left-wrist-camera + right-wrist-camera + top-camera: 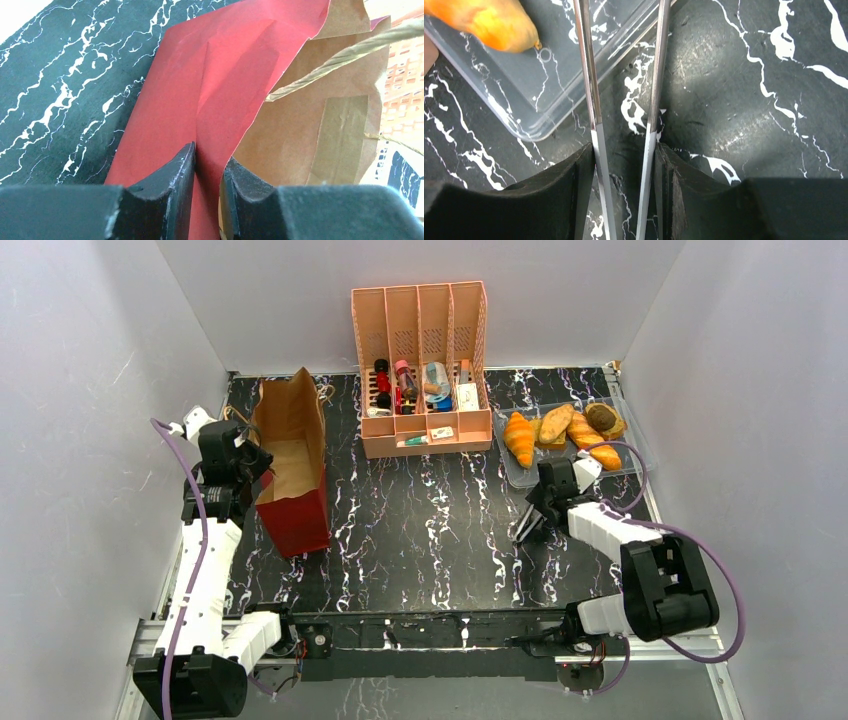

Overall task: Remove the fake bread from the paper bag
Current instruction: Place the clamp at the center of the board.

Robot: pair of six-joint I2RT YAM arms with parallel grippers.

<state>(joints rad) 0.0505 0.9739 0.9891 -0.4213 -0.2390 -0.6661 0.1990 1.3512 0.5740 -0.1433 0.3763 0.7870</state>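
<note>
The left gripper (207,155) is clenched on the red wall of the bag (220,70), which stands open. The right gripper (624,150) grasps tongs (588,75), with nothing between the blades, beside the tray (549,85) where the bread (560,430) lies (the bag looks empty from above). A firm pinch steadies the bag; lower the tongs straight in only if a piece remains

Overhead view spans the table (420,530); wrist views sit close, seemingly downward.
</note>
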